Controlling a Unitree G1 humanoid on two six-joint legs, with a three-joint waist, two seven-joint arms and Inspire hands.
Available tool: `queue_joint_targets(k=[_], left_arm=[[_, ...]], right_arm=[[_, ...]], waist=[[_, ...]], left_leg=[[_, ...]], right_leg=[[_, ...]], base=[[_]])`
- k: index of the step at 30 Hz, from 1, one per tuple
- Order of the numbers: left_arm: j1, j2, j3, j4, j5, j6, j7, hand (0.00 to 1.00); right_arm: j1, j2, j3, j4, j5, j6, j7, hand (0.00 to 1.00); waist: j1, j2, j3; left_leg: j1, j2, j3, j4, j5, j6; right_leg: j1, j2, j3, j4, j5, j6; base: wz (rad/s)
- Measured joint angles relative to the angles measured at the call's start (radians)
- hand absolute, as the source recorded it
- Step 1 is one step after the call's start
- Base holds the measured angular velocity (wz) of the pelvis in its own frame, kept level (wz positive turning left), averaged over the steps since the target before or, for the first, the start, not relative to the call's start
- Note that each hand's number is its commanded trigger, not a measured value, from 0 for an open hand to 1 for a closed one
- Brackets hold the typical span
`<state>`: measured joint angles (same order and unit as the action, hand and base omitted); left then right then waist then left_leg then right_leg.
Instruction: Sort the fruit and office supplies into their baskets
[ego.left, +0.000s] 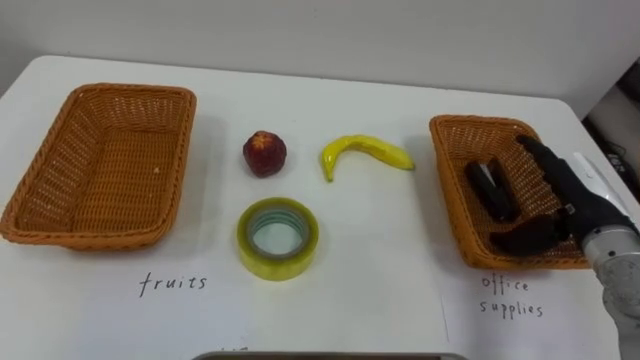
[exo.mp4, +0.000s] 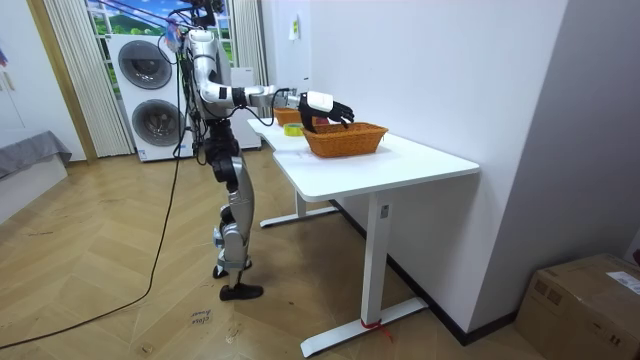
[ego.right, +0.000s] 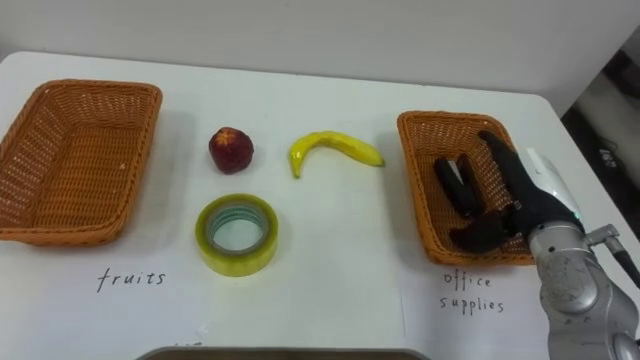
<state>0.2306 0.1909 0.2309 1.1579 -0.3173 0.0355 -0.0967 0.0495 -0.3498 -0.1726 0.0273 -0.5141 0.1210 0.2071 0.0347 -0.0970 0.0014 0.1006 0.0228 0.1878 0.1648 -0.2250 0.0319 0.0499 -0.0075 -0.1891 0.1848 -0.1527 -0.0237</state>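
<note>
**Stapler's in, three things left on the table**

The stapler (ego.left: 492, 188) is lying in the office basket (ego.left: 450, 200) by the table's (ego.left: 380, 290) right edge. It's black and longish, with one end pointing at the far edge. The right hand (ego.left: 570, 200) hovers right over it with fingers straight and spread and the thumb stuck out to the side. It's holding nothing. So that one looks sorted.

The tape (ego.left: 280, 264) is the only other office item. It sits flat mid-table, nearer the near edge than the fruit. It's a fat yellowish roll with a see-through hole in the middle. It's probably light and stiff, but the outer face looks slick. The robot could pinch it across the ring's wall, thumb in the hole and fingers outside. Squeezing the whole roll from outside seems likelier to slip.

The apple (ego.left: 264, 153) is small, dark red and a bit blotchy, just beyond the tape. It's round, so it could roll if nudged, and a wrap from above would suit it. The banana (ego.left: 365, 150) is just to its right, bright yellow and curved, and its middle looks the easy place to grab. Both go to the fruit basket (ego.left: 130, 90) at the left edge, which has nothing in it.

In the room view the robot stands at the table with its right arm reaching out over the basket.
</note>
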Motion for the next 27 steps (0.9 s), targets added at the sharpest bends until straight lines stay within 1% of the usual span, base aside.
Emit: queue_joint_targets(k=[14,19,22,27], left_arm=[[-0.005,-0.004,0.001,0.0,0.0,0.0,-0.003,0.0],[-0.004,-0.004,-0.001,0.0,-0.006,0.001,-0.002,0.0],[-0.004,-0.004,0.0,0.001,-0.004,0.001,-0.002,0.0],[-0.002,-0.004,0.001,0.006,-0.005,0.001,-0.003,0.0]], right_arm=[[0.0,0.0,0.0,-0.001,-0.017,0.0,0.0,0.0],[0.0,0.0,0.0,-0.011,-0.044,0.001,0.0,0.0],[0.0,0.0,-0.001,-0.034,-0.057,0.003,0.0,0.0],[0.0,0.0,-0.009,-0.096,-0.059,0.002,-0.003,0.0]], waist=[[0.0,0.005,0.0007],[0.0,0.002,-0.0005],[-0.002,-0.001,-0.002],[-0.001,0.002,-0.0003]], left_leg=[[0.001,0.0,0.0,0.0,0.0,0.0],[0.001,0.0,0.0,-0.001,0.0,0.0],[0.0,-0.001,0.0,-0.003,0.0,0.0],[-0.001,-0.001,0.0,0.001,0.0,0.0]], right_leg=[[0.0,0.0,-0.001,0.0,0.0,0.0],[0.0,0.0,0.0,0.0,0.0,0.0],[-0.001,0.0,0.0,0.0,0.0,0.0],[-0.001,0.0,0.0,-0.001,0.0,0.0]], base=[[0.0],[0.0],[0.0],[0.0]])
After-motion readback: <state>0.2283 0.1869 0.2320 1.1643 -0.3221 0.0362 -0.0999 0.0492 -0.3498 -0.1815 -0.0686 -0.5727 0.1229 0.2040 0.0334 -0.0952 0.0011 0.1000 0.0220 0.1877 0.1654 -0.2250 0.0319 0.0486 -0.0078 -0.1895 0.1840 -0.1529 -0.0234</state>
